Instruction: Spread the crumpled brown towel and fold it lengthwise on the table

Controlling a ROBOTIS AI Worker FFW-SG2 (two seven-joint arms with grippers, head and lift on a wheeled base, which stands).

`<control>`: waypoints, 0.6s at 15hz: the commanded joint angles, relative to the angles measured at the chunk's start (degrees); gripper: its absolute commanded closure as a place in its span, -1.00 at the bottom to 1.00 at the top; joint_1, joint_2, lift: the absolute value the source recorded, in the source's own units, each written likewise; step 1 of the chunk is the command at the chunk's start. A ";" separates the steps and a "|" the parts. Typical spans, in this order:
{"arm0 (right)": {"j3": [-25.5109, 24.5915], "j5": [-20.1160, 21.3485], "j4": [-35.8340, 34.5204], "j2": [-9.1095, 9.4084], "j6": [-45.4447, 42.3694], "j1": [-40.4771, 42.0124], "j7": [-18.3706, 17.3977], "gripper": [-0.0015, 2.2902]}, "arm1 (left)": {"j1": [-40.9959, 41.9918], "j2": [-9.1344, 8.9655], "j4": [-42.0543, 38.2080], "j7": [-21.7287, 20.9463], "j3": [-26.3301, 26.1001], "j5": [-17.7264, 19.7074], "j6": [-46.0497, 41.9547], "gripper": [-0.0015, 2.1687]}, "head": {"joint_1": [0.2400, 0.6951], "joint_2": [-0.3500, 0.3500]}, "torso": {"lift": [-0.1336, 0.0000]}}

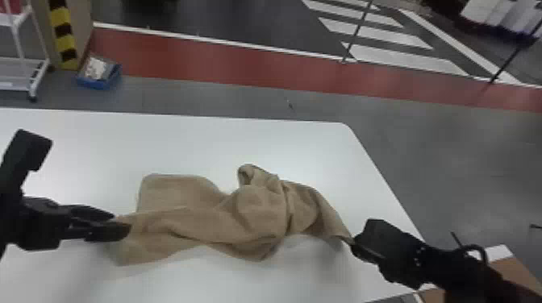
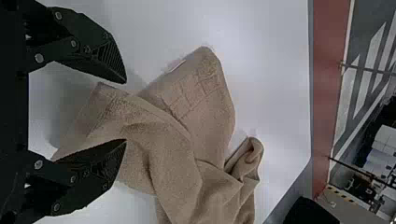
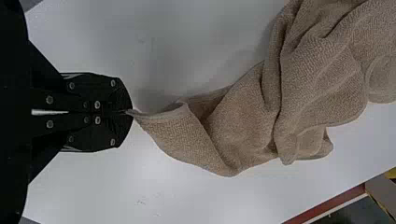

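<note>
Brown towel (image 1: 258, 213) lies rumpled on the white worktop (image 1: 121, 141), its long axis running left to right, roughly parallel to the far edge, its tapered end pointing toward the right edge. The right gripper (image 3: 129, 112) pinches that tip, fingers pressed together; the left gripper (image 2: 123, 112) stands spread at the opposite end. A hard pull could slip the thin pinch free, and the left fingers, closing on overlapping layers, could catch both, locking in the bunched middle and skewing the fold.

Towel (image 1: 258, 209) on table (image 1: 101, 141)
</note>
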 commanded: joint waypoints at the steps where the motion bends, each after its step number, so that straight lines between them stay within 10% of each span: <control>1: 0.13 0.00 -0.33 0.09 0.16 0.00 0.09 0.29 | 0.00 0.06 0.00 -0.02 0.01 -0.64 0.76 -0.52 | 1.00 -1.00 | -0.84; 9: 0.13 0.08 -1.12 0.53 -0.02 0.18 0.00 0.29 | 4.49 -0.03 -5.54 3.05 2.38 -0.20 -1.00 0.27 | 1.00 -1.00 | -0.84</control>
